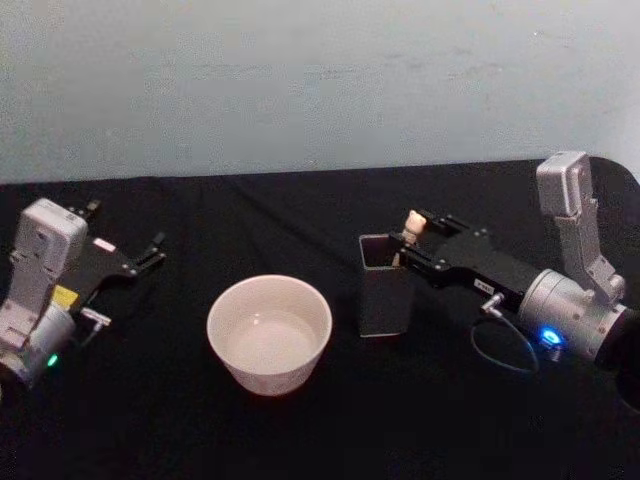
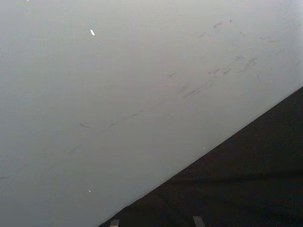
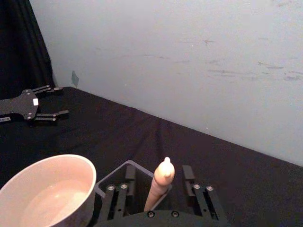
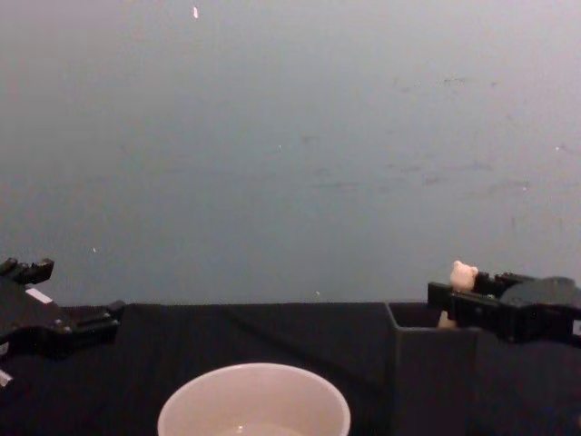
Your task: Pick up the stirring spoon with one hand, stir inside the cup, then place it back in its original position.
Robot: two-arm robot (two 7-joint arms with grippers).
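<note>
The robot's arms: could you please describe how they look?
Both have silver-grey wrists, boxy grey housings and flat black grippers. The left gripper side carries a yellow label and green light; the right gripper side a blue light and thin looped cable.

Scuffed pale wall (image 1: 300, 80) behind black tablecloth (image 1: 300, 440); dark curtain (image 3: 19, 42) beside.

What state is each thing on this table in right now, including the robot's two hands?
stirring spoon: standing in the holder, bear head up, not gripped.
holder: upright, spoon inside.
cup: upright, no spoon in it.
right gripper: fingers open, either side of the spoon handle.
left gripper: fingers open, holding nothing, off to the left.
</note>
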